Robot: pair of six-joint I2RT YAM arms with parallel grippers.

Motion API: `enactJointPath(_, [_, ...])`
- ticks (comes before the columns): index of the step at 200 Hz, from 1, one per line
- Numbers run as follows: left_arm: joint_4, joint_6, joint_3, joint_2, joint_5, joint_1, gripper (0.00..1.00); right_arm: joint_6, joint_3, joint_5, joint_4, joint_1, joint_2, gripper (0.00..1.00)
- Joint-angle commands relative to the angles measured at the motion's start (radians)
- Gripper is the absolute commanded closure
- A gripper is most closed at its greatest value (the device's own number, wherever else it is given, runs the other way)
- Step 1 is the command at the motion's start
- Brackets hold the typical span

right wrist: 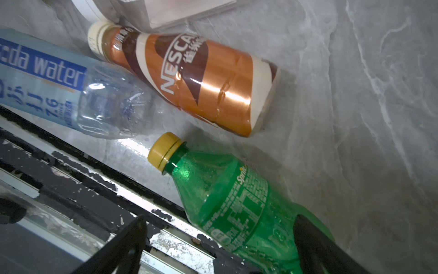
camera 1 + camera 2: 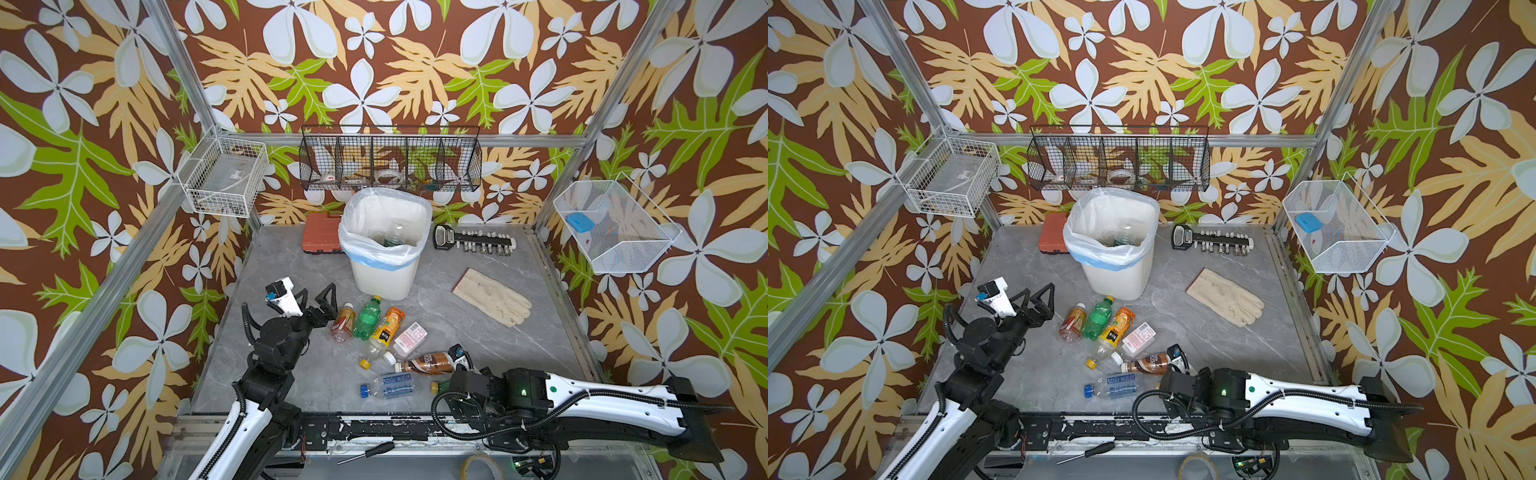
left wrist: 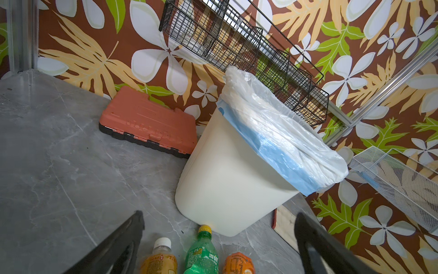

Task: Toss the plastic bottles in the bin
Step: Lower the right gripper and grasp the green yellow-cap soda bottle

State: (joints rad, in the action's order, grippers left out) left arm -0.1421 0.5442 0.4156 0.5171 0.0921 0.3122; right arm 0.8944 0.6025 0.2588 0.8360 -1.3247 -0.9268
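**A:** Seven bottles (image 2: 386, 328) lie on the desk (image 2: 291, 257), and at least one more is in the bin (image 2: 384, 274). Which is next?

**B:** The Sprite bottle (image 1: 227, 206), I judge. It lies by the desk's near edge, directly beneath the right claw (image 1: 220, 218), whose jaws stand wide apart and hold nothing.

**A:** How does it lie?

**B:** On its side, yellow cap (image 1: 166, 151) toward the soda-water bottle (image 1: 59, 80), long axis slanting across the gap between the jaws. One finger (image 1: 315, 244) is over its body. The other hangs above the front rail (image 1: 94, 189), off the desk. So the claw likely needs a shift inward and a turn before closing.

**A:** And the left claw (image 3: 219, 214)?

**B:** Spread wide, empty, toward the desk's left edge, facing the bin with three bottles just before it. The right one is far nearer the Sprite.

**A:** What can't you see?

**B:** In both top views the right arm (image 2: 582, 399) covers the Sprite but for its cap, and hides the claw. The wrist view cuts off the bottle's base, so I cannot tell whether the finger touches it.
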Motion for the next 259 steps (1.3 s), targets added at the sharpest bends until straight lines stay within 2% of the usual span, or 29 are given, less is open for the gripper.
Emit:
enactJointPath(1, [-0.005, -0.004, -0.006, -0.022, 0.001, 0.0, 0.0, 0.02, -0.004, 0.011, -0.014, -0.003, -0.017, 0.05])
enactJointPath(94, [0.0, 0.002, -0.005, -0.028, 0.013, 0.0, 0.0, 0.152, -0.045, 0.113, 0.013, 0.022, -0.13, 0.09])
enactJointPath(147, [0.0, 0.006, -0.005, -0.013, 0.029, -0.001, 0.0, 0.18, -0.092, 0.131, -0.018, 0.1, -0.106, 0.2])
enactJointPath(197, [0.031, 0.04, -0.001, 0.02, 0.094, -0.001, 0.0, 0.212, -0.137, 0.158, -0.048, 0.16, -0.067, 0.26])
enactJointPath(259, [0.054, 0.077, -0.002, 0.076, 0.134, -0.001, 0.0, 0.225, -0.157, 0.192, -0.088, 0.241, 0.004, 0.42])
